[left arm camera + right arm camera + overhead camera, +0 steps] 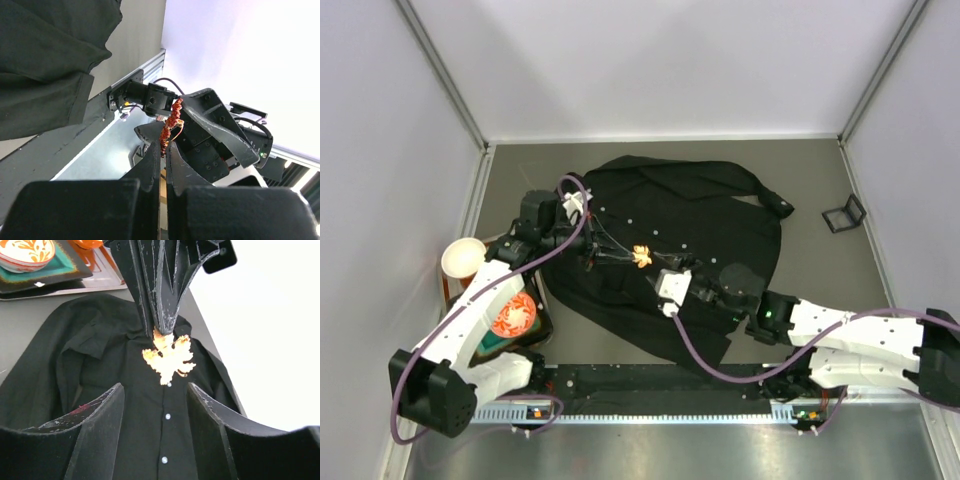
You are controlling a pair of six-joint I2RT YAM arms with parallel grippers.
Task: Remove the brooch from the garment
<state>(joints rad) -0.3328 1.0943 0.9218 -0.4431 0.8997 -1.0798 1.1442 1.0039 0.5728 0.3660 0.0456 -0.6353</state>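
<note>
The brooch (641, 256), a small orange maple-leaf pin, is pinched between the shut jaws of my left gripper (626, 258). In the left wrist view the brooch (170, 125) shows edge-on at the tips of my left gripper (163, 145), held in the air away from the garment (40, 65). In the right wrist view the brooch (169, 359) hangs from the left fingers (162, 315) above the buttoned front of the black garment (100, 390). My right gripper (155, 390) stands open just short of it, with nothing between its fingers. From above, my right gripper (660, 271) hovers over the garment (710, 215).
An orange-patterned bowl (514, 316) sits on a dark tray (542, 330) at the left, beside a paper cup (463, 258). A small black stand (844, 214) lies at the far right. A metal rail (660, 385) runs along the near edge.
</note>
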